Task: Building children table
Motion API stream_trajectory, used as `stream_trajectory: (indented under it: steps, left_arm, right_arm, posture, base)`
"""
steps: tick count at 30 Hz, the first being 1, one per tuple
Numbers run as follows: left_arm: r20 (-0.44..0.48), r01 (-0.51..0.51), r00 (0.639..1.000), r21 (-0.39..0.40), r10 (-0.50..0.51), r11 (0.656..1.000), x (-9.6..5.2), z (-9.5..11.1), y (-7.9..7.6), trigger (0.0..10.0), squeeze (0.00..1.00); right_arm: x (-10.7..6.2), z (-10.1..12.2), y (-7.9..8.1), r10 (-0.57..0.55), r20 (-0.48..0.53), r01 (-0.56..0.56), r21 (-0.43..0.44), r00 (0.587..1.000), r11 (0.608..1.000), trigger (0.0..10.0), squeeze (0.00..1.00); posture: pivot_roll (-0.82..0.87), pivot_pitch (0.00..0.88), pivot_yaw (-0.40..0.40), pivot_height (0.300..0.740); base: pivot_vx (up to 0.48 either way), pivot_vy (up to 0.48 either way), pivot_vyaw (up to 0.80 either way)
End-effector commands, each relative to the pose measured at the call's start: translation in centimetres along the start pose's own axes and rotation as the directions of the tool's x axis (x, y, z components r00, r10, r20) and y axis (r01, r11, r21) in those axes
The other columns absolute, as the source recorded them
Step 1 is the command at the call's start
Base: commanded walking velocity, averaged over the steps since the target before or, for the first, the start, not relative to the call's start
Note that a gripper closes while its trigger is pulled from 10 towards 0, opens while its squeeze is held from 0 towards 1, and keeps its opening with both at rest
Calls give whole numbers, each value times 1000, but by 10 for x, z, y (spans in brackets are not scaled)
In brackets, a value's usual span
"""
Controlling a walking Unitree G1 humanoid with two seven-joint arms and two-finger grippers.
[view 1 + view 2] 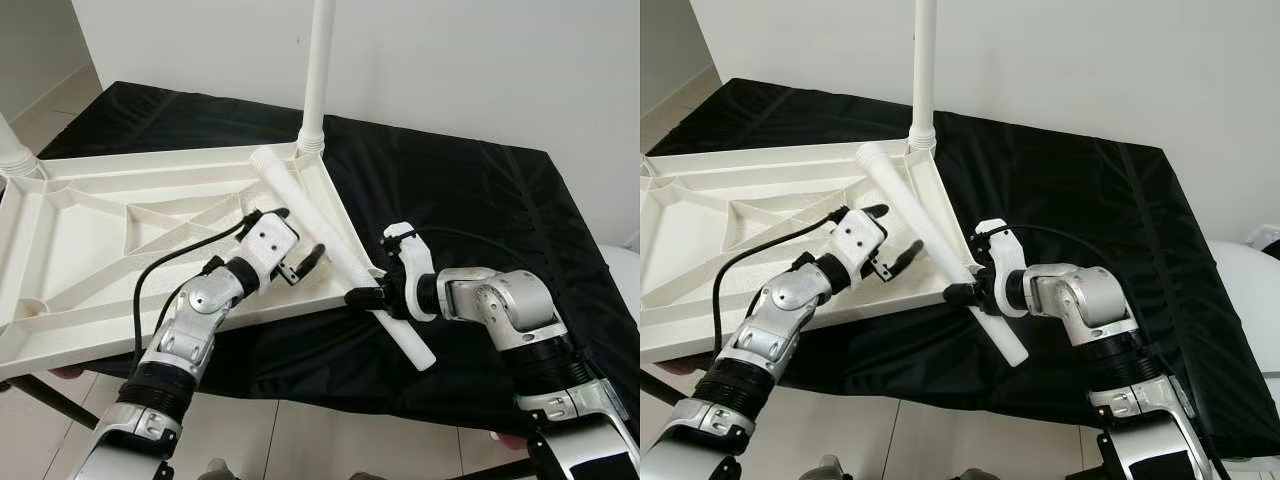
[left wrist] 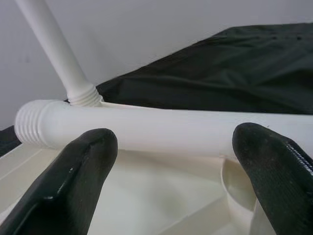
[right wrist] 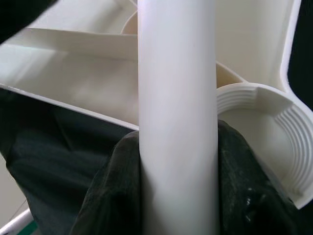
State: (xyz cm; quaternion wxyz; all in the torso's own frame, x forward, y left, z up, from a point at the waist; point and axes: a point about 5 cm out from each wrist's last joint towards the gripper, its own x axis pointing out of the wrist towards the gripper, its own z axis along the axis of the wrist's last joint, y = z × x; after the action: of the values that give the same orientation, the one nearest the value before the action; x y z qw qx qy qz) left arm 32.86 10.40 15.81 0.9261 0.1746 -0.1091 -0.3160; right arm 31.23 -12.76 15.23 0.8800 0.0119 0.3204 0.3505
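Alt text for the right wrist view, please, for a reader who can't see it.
The right gripper is shut on a white table leg, a black finger pressing each side of it. Behind the leg lies the upturned white tabletop, with a threaded corner socket open just beside the leg, and black cloth below.

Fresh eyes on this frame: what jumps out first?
The white tabletop lying upside down on the black cloth, two legs already standing upright, one in each far corner. Next, the right gripper shut on a loose leg that lies slanted across the tabletop's near corner. The left gripper is open just beside that leg.
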Motion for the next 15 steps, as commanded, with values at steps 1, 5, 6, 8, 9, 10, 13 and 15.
stream_trajectory:
  steps: [1, 5, 6, 8, 9, 10, 13, 15]
  left_arm:
    - [21, -25, 999, -55, 26, 998, 1, 5, 5, 10000, 0]
    - [51, -43, 997, -132, 50, 990, 1, 10, 13, 10000, 0]
    - [62, -43, 997, -148, 52, 988, 0, 13, 16, 10000, 0]
    - [79, -41, 995, -178, 56, 983, 0, 17, 22, 10000, 0]
    - [99, -38, 993, -207, 60, 978, -1, 21, 27, 10000, 0]
    - [112, -35, 992, -226, 61, 974, -1, 25, 31, 10000, 0]
    - [130, -37, 989, -256, 73, 966, -2, 30, 39, 10000, 0]
    - [143, -39, 986, -286, 83, 957, -2, 33, 44, 10000, 0]
  right_arm:
    - [-11, 26, -12, -61, 155, 59, 17, 986, 998, 0, 0]
    - [-17, 39, -23, -118, 239, 113, 38, 964, 993, 0, 0]
    - [-19, 43, -27, -139, 273, 132, 43, 952, 990, 0, 0]
    - [-21, 47, -29, -146, 298, 139, 47, 943, 989, 0, 0]
    - [-23, 52, -30, -147, 329, 138, 52, 933, 989, 392, 0]
    - [-24, 54, -31, -146, 347, 136, 55, 926, 989, 392, 0]
    - [-25, 59, -30, -137, 378, 129, 46, 916, 991, 10000, 0]
    - [-24, 60, -29, -129, 386, 124, 38, 914, 992, 10000, 0]
  posture:
    - [-29, 0, -75, 740]
    - [-28, 0, -72, 740]
    - [-28, 0, -72, 740]
    - [-26, 0, -70, 740]
    - [-26, 0, -69, 740]
    - [-26, 0, -68, 740]
    - [-23, 0, -67, 740]
    - [-23, 0, -66, 740]
  base:
    - [0, 0, 0]
    - [0, 0, 0]
    - [0, 0, 0]
    - [0, 0, 0]
    - [0, 0, 0]
    - [0, 0, 0]
    - [0, 0, 0]
    - [0, 0, 0]
